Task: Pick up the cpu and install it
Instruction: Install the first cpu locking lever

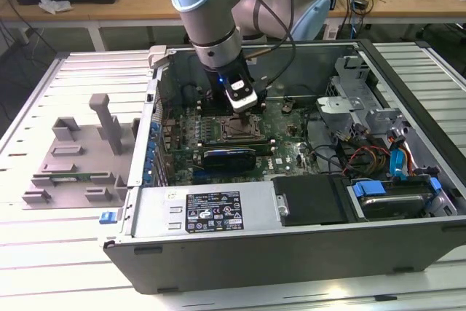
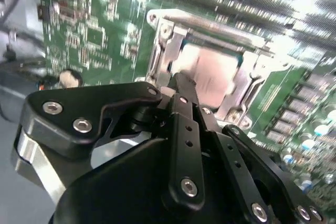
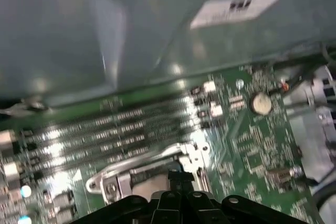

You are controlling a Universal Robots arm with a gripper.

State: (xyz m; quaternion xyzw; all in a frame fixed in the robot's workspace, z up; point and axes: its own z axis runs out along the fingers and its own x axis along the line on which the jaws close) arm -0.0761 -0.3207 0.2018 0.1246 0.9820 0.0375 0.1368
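CPU point(image 2: 215, 77), a pale silvery square, lies inside the metal-framed socket point(image 2: 173, 45) on the green motherboard point(image 2: 94, 35) in the second wrist view; its near edge is hidden behind the black fingers point(image 2: 181, 108) of the gripper point(image 2: 181, 85), and the picture is too smeared to tell whether the chip sits fully flat. The fingertips look drawn together just above the chip's near edge, with nothing visible between them, though I cannot tell if they touch it. In the first wrist view the gripper point(image 3: 181, 179) is cut off at the frame edge, its tip over the socket point(image 3: 152, 174), whose bright load lever point(image 3: 142, 162) arcs around it.

In the exterior view the gripper point(image 1: 244, 111) hangs at a slight tilt from the arm point(image 1: 211, 12) into the open computer case point(image 1: 291, 253), directly above the socket point(image 1: 237, 129); the chip itself is too small to make out there. The case lies on its side on a slatted table point(image 1: 44, 267) and holds the motherboard point(image 1: 284, 132), a black power supply point(image 1: 211, 209), a drive cage point(image 1: 364, 107) and bundled cables point(image 1: 364, 158). A grey fixture point(image 1: 80, 158) sits on the table beside the case, at the exterior view's left.
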